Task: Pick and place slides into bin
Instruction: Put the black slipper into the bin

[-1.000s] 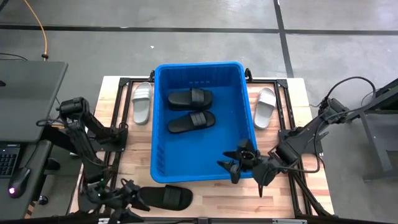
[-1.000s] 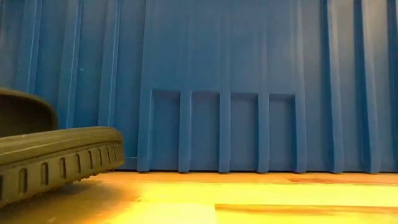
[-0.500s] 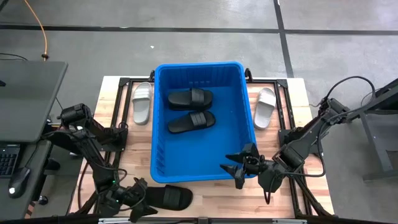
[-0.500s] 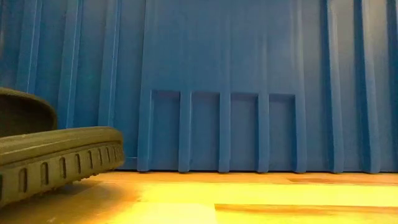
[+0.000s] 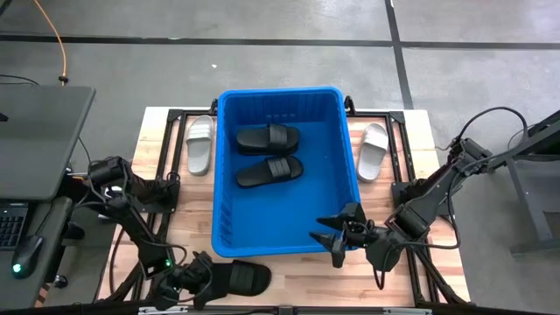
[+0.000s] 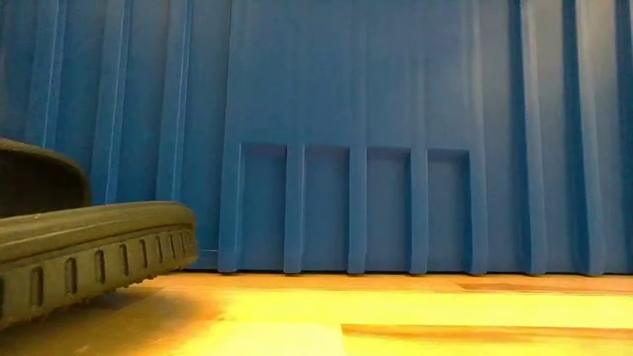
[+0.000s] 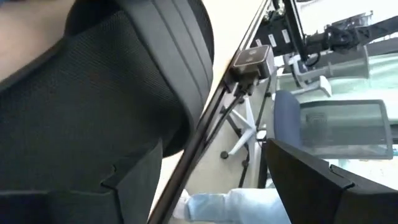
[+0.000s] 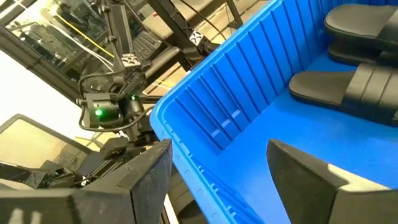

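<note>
High view: blue bin (image 5: 223,188) mid-counter (image 5: 289,271), two black slides (image 5: 268,137) (image 5: 269,171) lying inside it, far end from both claws. Right claw (image 5: 337,236) hangs over the bin's near right corner, fingers spread, nothing between them; the two slides in the bin sit ahead of it, close together. Left claw (image 5: 203,278) is down at the counter's near edge, fingers spread above the heel end of a black slide (image 5: 236,278) lying flat just outside the bin's near wall; can't tell if the pads actually touch it. One grey-white slide (image 5: 199,144) on the counter beside the bin's left wall, another (image 5: 374,151) beside its right wall, both far from either claw. Low view: bin's ribbed blue wall (image 6: 396,138) fills the frame, edge of the black slide's sole (image 6: 89,252) resting on the counter (image 6: 396,316) near the wall. Left wrist view: black slide's strap and sole (image 7: 93,93) right up against the claw, off to the left finger's side, the gap between the spread fingers (image 7: 323,186) mostly empty. Right wrist view: spread fingers (image 8: 311,177) over the bin's floor (image 8: 249,168), empty; two black slides (image 8: 348,87) ahead of the claw inside the bin.
</note>
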Available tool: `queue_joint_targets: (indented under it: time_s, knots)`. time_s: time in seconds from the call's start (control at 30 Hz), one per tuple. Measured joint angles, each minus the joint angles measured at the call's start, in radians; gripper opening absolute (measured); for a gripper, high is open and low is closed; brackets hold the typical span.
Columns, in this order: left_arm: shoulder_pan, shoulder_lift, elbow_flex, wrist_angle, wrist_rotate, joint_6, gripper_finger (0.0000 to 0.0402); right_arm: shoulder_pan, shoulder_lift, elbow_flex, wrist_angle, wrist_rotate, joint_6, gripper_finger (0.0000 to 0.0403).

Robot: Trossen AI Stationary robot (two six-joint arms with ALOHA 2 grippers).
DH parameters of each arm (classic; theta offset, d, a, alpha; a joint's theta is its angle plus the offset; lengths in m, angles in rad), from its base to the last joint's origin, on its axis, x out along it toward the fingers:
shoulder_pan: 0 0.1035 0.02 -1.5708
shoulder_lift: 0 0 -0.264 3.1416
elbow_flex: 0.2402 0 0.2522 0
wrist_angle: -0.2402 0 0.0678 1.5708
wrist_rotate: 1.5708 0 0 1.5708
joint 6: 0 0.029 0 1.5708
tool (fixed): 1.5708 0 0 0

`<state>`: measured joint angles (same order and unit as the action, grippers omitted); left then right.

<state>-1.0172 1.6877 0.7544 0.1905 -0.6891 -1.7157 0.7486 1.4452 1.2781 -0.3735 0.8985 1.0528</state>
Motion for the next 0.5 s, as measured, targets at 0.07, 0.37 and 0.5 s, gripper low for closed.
queue_joint_targets:
  time_s: [0.07,0.37,0.5]
  knots:
    - [0.005,0.006,0.000,-0.001,-0.001,0.021,0.0275,0.000,0.000,0.000,0.011,0.004,-0.007,0.0250]
    - [0.012,0.012,0.000,-0.042,-0.094,0.122,0.0275,0.000,0.000,0.000,0.023,0.005,-0.007,0.0250]
    - [0.028,0.048,0.000,0.009,-0.089,0.105,0.0275,0.000,0.000,0.000,0.028,-0.003,-0.007,0.0250]
